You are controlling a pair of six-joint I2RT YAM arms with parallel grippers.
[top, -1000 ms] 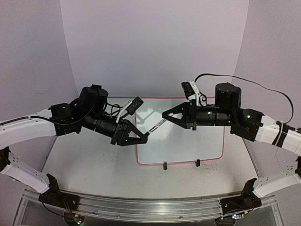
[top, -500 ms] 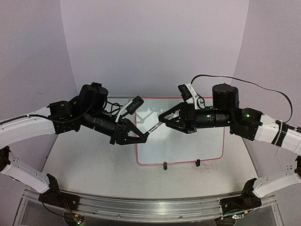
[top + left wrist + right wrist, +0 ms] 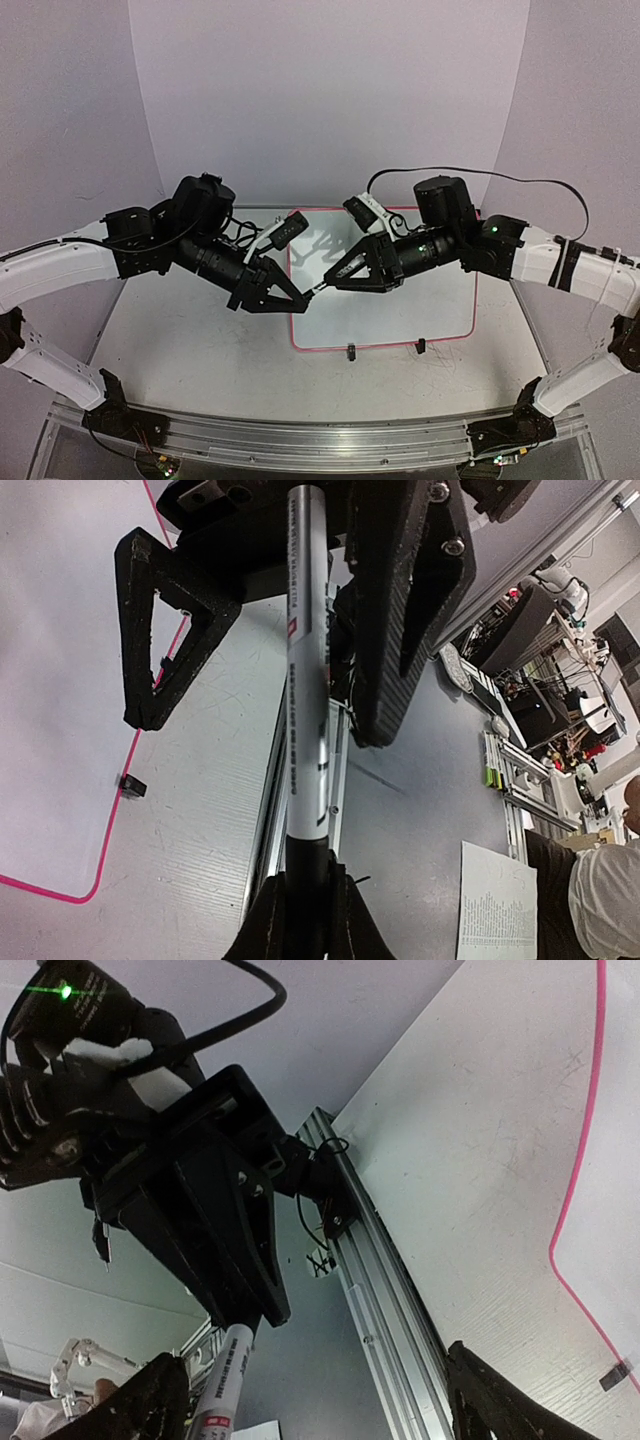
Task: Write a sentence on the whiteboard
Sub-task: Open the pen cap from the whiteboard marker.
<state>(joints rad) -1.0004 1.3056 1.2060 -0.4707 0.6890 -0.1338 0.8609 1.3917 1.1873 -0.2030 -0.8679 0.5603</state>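
The left gripper [image 3: 306, 905] is clamped on the black end of a marker [image 3: 303, 680], its two fingers [image 3: 268, 925] pressed against either side. The marker's pale barrel carries small print and a red mark. It runs straight out from that grip into the gap of the right gripper [image 3: 310, 1360].

The right gripper's jaws stand wide apart, one on each side of the barrel, and do not close on it. In the left wrist view the barrel passes just beside one of them and well apart from the other. Whether it touches the nearer one cannot be told. In the right wrist view the barrel comes out of the left gripper's black frame and ends low in the picture, close to one of the right gripper's own jaws.

The whiteboard [image 3: 400, 300] lies flat on the grey table [image 3: 180, 350], right of the middle. It has a thin pink border, and two small black clips [image 3: 351, 351] sit on its near edge. From above, both arms reach inward and the grippers meet tip to tip in the air over the whiteboard's left edge. An aluminium rail [image 3: 385, 1290] shows in both wrist views.
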